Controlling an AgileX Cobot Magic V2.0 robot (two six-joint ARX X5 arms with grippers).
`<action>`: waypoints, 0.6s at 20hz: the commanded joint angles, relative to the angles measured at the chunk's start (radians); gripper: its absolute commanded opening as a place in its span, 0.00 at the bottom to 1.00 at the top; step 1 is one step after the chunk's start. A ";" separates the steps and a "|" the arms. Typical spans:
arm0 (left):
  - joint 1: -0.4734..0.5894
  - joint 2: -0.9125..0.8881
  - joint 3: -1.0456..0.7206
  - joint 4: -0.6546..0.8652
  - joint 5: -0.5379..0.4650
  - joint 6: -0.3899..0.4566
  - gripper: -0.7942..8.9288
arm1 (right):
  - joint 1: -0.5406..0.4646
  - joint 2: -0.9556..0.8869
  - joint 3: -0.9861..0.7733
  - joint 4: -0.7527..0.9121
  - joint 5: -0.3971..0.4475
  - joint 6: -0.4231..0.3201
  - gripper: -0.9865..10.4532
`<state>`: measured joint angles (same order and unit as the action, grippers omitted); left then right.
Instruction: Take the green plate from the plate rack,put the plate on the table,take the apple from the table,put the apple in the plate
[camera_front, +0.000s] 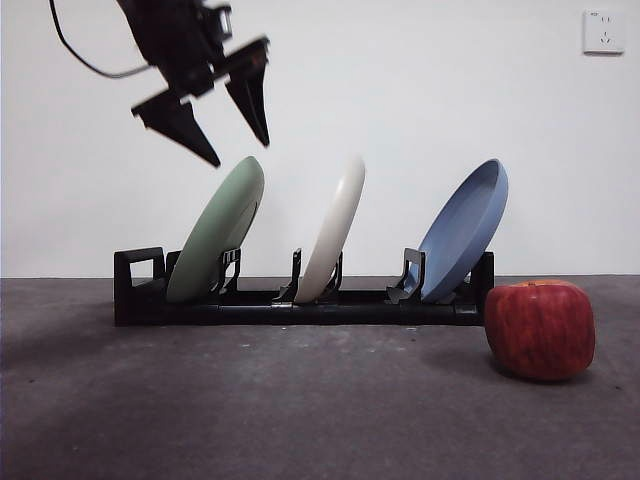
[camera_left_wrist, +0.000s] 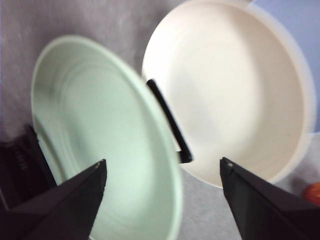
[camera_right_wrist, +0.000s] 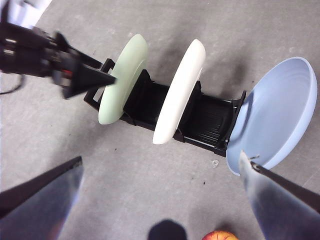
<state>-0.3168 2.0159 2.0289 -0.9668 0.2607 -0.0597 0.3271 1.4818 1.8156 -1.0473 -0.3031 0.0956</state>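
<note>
Jaws of the left gripper (camera_front: 235, 150) stood wide just above the green plate (camera_front: 217, 242), leaning in the plate rack (camera_front: 300, 308); stiff, smooth, likely slippery, best pinched at its upper rim.

A pale sage green plate (camera_front: 217, 232), a cream-white plate (camera_front: 334, 228) and a soft blue plate (camera_front: 463, 230) stand left to right in a black plate rack (camera_front: 300, 305) on the speckled dark grey worktop (camera_front: 250, 410), near a red, yellow-streaked apple (camera_front: 540, 329).
</note>
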 joint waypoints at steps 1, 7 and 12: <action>0.002 0.026 0.002 0.023 -0.002 0.008 0.47 | 0.002 0.006 0.005 0.005 0.002 -0.011 0.55; 0.002 0.031 0.002 0.045 0.001 0.004 0.30 | 0.002 0.006 0.005 0.005 0.028 -0.013 0.55; 0.002 0.031 0.002 0.041 0.000 0.013 0.07 | 0.002 0.006 0.005 0.005 0.028 -0.012 0.55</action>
<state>-0.3172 2.0373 2.0304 -0.9260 0.2726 -0.0597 0.3271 1.4818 1.8156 -1.0477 -0.2764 0.0895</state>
